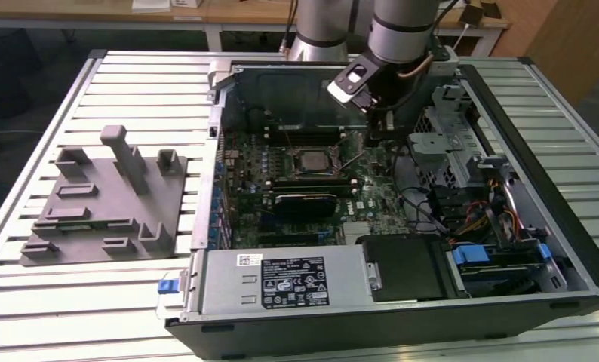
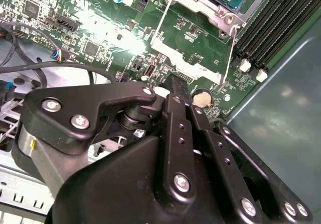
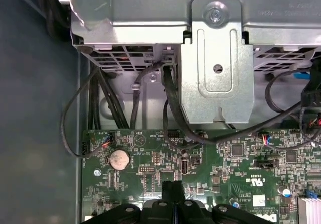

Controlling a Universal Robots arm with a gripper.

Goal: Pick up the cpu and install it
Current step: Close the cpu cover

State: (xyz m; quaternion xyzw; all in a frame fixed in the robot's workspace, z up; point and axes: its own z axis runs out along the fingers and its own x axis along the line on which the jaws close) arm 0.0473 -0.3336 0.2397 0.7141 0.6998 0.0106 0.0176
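Tool [image 3: 173, 190] is pinched narrow, fingertips together, nothing between them. It sits low over the motherboard [image 3: 235, 156], near the coin cell [image 3: 120, 159]. The cpu [image 1: 311, 160] lies in the socket at the board's middle, inside the open case [image 1: 310, 335], on the worktop's [image 1: 128, 83] half toward the exterior view's right. Socket lever [image 2: 229, 53] looks unlatched.

Risks, by my judgement:
- the tips scrape small board parts
- the tool snags the loose cables [image 3: 170, 108] at the board's edge
- the chip is not flat, so pins bend under clamping
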